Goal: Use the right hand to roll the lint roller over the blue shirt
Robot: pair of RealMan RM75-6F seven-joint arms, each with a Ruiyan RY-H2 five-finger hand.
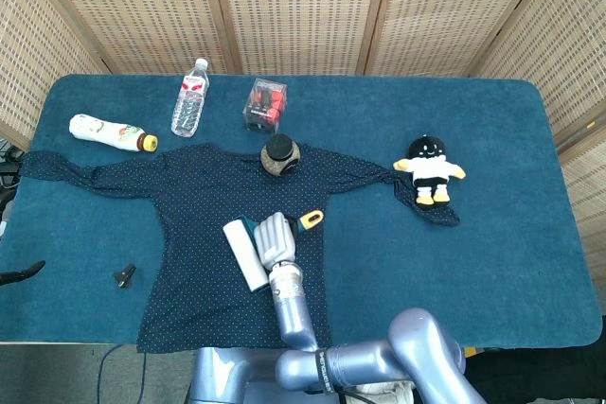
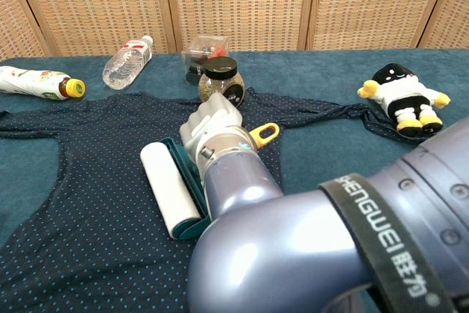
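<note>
1. The lint roller (image 1: 244, 254) is held in the right hand (image 1: 276, 238), whose fingers are curled closed around its handle; the handle's yellow end loop (image 1: 311, 219) is seen sticking out to the right of the hand.
2. The roller's white drum (image 2: 168, 199) is laid on the blue shirt (image 1: 199, 196), near the middle of the body panel, just left of the hand.
3. The shirt is spread flat on the blue table cover (image 1: 492, 139), with its sleeves stretched out to left and right.
4. A round jar with a black lid (image 1: 279, 153) is set at the shirt's far edge, by the collar.
5. Beyond the shirt, a clear water bottle (image 1: 189, 97), a clear box with red contents (image 1: 264, 103) and a white bottle with a yellow cap (image 1: 111, 131), lying on its side, are seen.
6. A black and white plush toy (image 1: 429, 169) is placed at the right, at the end of the right sleeve.
7. A small dark object (image 1: 123, 275) is seen at the near left, off the shirt.
8. The left hand is not shown in either view.
</note>
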